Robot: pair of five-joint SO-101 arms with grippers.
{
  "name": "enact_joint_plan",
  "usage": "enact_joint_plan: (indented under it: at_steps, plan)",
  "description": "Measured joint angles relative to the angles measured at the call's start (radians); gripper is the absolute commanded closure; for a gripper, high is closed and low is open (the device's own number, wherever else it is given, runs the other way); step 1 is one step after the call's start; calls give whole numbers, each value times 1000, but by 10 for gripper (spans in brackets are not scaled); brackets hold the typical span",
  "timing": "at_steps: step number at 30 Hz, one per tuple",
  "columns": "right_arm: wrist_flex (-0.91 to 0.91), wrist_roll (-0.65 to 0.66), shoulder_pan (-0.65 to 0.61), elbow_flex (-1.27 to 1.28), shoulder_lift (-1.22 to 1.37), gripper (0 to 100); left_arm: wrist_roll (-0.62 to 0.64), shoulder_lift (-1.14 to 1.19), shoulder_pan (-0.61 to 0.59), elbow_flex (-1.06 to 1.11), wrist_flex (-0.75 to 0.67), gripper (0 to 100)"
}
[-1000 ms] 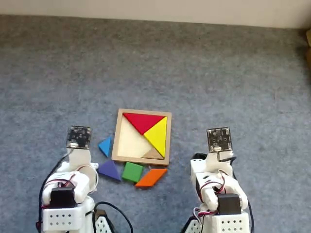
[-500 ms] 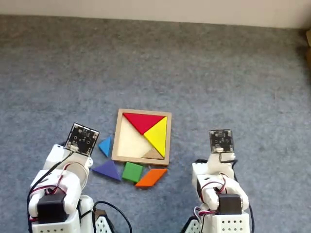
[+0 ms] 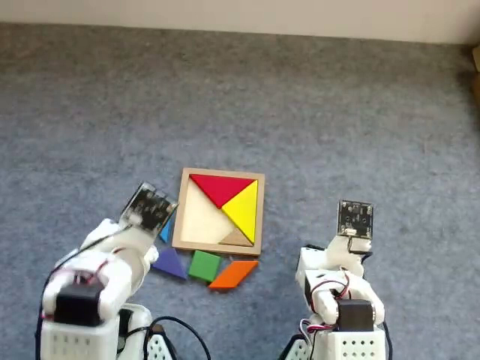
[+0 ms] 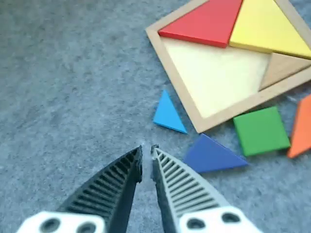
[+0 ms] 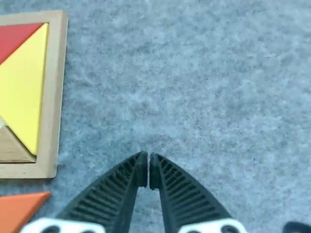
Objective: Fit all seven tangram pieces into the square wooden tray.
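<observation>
Blue triangle (image 4: 168,116) just beside wooden tray (image 4: 179,81)

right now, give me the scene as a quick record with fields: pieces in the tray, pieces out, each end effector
tray: square, wooden, partly filled
inside: red triangle, yellow triangle, tan triangle
outside, on carpet: blue triangle, purple triangle, green square, orange parallelogram
left end effector: shut, empty, near blue triangle
right end effector: shut, empty, over carpet beside tray
</observation>
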Motion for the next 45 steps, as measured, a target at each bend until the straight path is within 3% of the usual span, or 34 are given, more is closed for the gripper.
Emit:
enact_joint_plan:
  at_steps: [7,14,19,40,45]
  plan:
    - [0,0,2,0,0,974,173,446,172,-135,2,740]
    - [0,0,2,2,0,974,379,687,293,-164,-32,730]
    - [0,0,2,2,0,974,489,789,310,-164,-112,729]
    - [0,0,2,2,0,974,591,1162,376,-169,-362,735]
    - [0,0,2,2,0,974,611,1171,377,-170,-367,813]
